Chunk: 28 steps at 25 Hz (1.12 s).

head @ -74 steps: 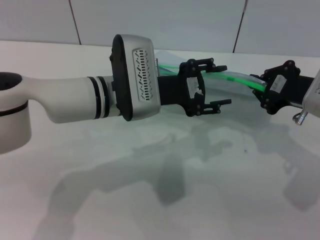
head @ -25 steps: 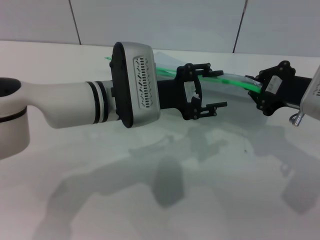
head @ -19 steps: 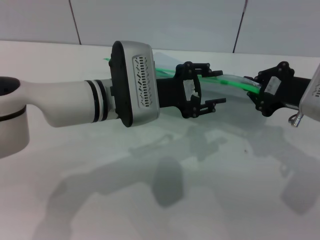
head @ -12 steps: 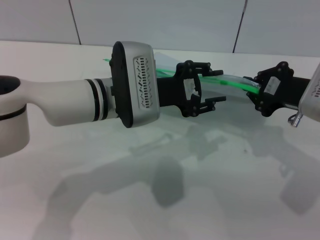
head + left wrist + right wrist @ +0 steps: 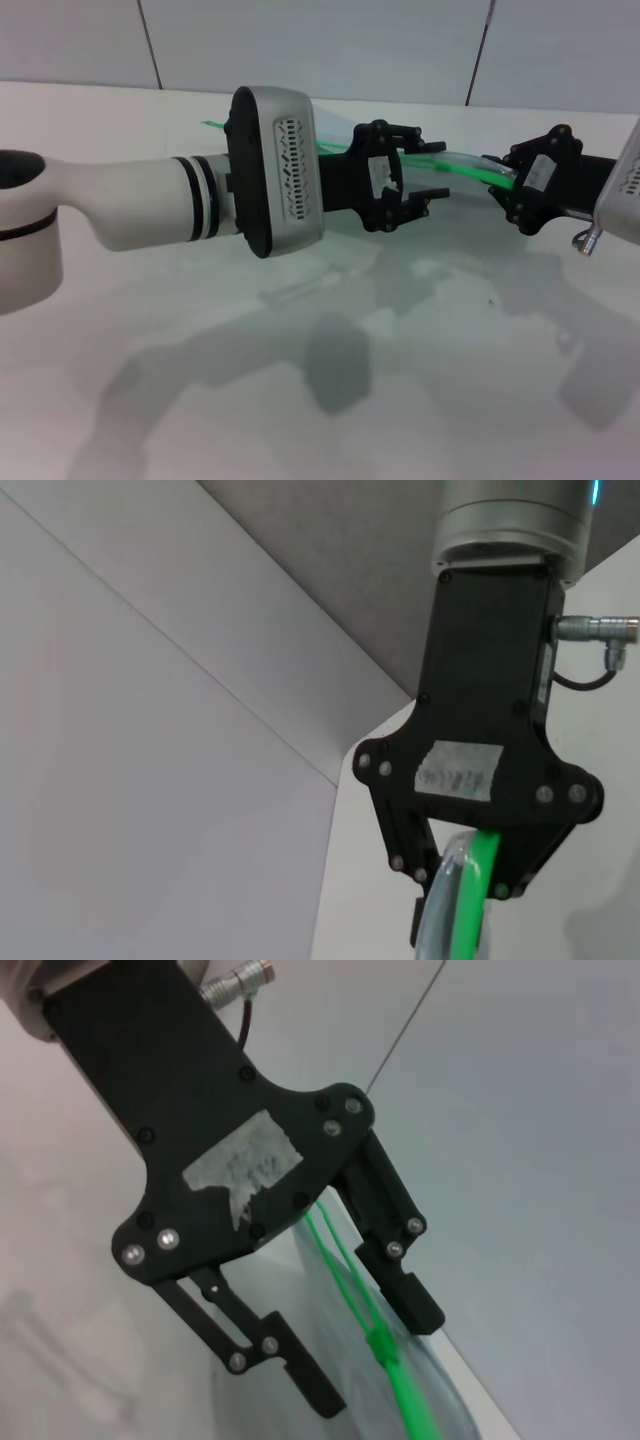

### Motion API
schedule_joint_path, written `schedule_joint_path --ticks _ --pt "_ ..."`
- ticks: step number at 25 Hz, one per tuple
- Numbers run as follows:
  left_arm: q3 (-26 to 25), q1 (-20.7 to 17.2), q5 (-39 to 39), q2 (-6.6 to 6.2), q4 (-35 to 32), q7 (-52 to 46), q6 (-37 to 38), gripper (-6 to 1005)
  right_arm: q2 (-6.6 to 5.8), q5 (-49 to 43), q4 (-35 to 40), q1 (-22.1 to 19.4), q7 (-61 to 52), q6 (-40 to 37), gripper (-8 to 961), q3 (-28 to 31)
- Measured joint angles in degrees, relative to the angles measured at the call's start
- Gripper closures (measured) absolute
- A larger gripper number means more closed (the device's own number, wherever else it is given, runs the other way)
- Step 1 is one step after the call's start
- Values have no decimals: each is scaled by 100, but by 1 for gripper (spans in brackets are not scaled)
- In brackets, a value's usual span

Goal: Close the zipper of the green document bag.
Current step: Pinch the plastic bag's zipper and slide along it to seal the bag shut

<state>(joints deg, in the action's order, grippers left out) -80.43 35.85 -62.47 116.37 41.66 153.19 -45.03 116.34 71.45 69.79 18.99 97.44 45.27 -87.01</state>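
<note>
Table [image 5: 300, 400] below, we hold the green document bag [image 5: 455, 160] aloft at 1 o'clock; our left gripper [image 5: 420, 180], fingers parted, straddles its zipper [image 5: 470, 166] near the slider [image 5: 383, 1345], while our right gripper [image 5: 503, 180] at 3 o'clock is clamped on the zipper's end.

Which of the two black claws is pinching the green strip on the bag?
The right gripper pinches the zipper at the green document bag's end. The left gripper is open, its fingers astride the strip, not clamping it.
</note>
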Motion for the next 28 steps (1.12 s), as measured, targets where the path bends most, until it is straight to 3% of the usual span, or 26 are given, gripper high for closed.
schedule_joint_path --ticks 28 --pt "-1 197 51 8 -229 366 -4 718 -15 229 -45 88 31 10 898 -61"
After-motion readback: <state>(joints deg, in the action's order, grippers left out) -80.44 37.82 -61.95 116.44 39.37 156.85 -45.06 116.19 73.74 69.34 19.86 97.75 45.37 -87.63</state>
